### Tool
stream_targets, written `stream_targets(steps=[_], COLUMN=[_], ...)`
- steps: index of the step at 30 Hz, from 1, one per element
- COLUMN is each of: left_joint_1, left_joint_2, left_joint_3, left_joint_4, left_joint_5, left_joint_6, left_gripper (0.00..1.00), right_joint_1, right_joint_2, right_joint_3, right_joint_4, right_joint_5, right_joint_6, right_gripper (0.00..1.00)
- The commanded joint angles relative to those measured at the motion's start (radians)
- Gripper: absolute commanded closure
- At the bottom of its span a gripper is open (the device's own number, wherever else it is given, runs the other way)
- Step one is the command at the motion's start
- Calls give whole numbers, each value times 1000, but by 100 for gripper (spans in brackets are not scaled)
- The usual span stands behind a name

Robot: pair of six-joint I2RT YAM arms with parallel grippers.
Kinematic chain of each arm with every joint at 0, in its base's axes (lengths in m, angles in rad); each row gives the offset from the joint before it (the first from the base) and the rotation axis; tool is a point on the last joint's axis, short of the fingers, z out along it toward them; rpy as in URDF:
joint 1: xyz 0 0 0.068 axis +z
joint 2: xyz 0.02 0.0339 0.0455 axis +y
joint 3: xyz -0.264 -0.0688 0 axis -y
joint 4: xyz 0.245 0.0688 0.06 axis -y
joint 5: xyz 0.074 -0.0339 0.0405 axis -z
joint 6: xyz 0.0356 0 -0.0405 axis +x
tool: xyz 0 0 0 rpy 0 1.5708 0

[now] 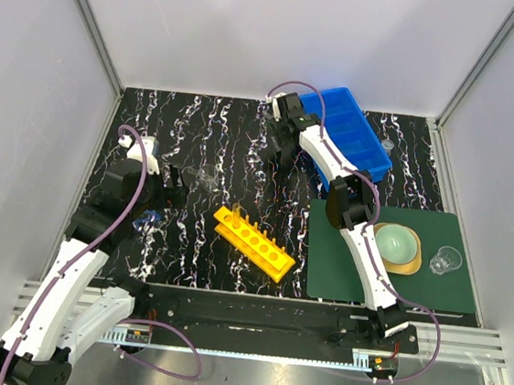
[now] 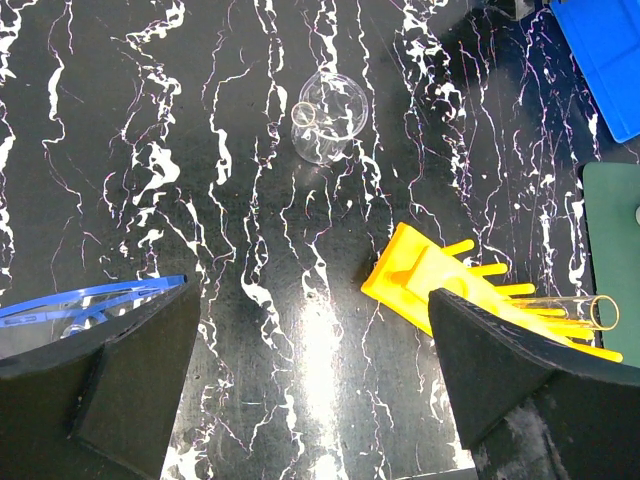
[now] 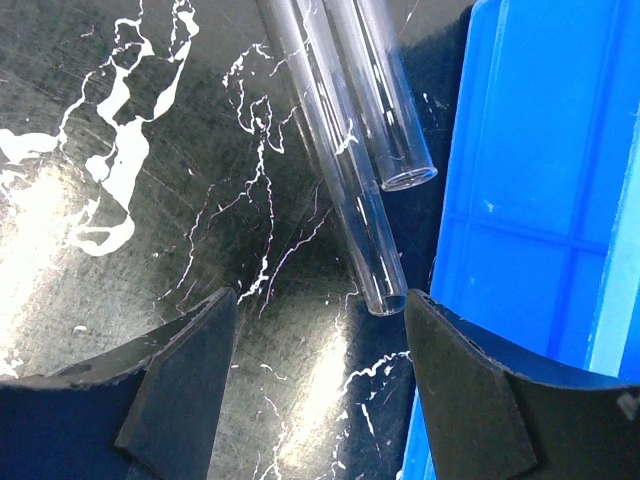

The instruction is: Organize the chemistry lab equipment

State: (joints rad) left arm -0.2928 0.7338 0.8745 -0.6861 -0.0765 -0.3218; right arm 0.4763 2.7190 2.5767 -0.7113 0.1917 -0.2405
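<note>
Lying beside blue bin point(image 3: 540, 150), two clear glass tubes point(image 3: 338, 180), open-ended, right pincer point(image 3: 320, 300) agape, left pincer point(image 2: 312, 290) agape

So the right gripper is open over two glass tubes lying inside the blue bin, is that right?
Not quite. The glass tubes lie on the black marbled table beside the blue bin, not inside it, as the right wrist view shows. The right gripper is indeed open over them.

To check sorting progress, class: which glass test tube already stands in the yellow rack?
The lone tube in the end hole of the yellow rack; the other two tubes lie flat on the table beside the blue bin.
</note>
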Motion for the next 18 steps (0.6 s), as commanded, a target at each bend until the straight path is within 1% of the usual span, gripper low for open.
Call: stream_targets(steps=[1, 10, 14, 18], left_joint_1=[-3, -3, -3, -5], left_joint_2=[3, -1, -4, -11], left_joint_3=[3, 0, -2, -5], left_joint_4=[48, 49, 48, 46], left_joint_5=[-17, -22, -17, -16], left_joint_6=[10, 12, 10, 10], left_gripper=[1, 1, 1, 1], right_joint_1=[-11, -11, -13, -11], right_joint_2=[25, 22, 15, 15], right_joint_3=[42, 34, 13, 14], right_joint_4=[13, -11, -10, -8], right_joint_5=[-47, -123, -133, -123], right_joint_6=[27, 75, 86, 90], right_gripper=[26, 28, 30, 35])
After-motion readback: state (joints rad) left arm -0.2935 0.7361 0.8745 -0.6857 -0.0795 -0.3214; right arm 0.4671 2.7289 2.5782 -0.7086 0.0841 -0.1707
